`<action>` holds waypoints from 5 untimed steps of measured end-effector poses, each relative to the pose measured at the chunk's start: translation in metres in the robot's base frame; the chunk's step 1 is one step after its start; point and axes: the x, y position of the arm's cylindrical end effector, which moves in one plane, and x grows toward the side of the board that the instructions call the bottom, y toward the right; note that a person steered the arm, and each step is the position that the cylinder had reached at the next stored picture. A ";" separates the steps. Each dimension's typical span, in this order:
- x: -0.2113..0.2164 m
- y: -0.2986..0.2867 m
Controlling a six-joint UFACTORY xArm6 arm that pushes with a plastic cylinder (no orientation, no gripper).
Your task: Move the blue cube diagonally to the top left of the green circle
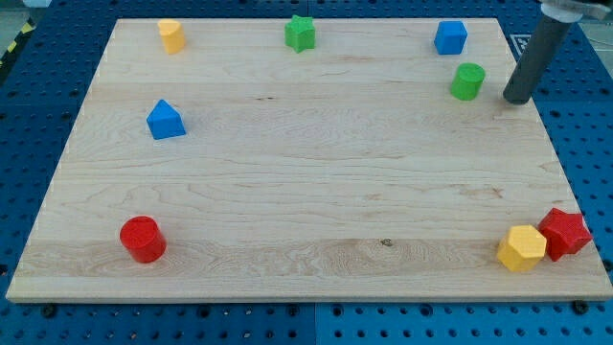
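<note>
the tool, a bare rod holding nothing, has its tip (515, 99) right of the green plastic cylinder (467, 81); the blue plastic cube (450, 37) is best nudged gently leftward.

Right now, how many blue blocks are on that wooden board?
2. The blue cube sits near the view's top right, just above the green circle; a blue house-shaped block sits at the left. None seems hidden.

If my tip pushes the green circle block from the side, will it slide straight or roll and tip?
The green circle stands upright on its flat end, so it probably slides, not rolls. Its round wall may let my tip slip off sideways. It looks squat, so tipping seems unlikely.
</note>
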 end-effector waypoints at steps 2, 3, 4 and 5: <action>-0.088 0.000; -0.101 0.000; -0.112 -0.022; -0.111 -0.055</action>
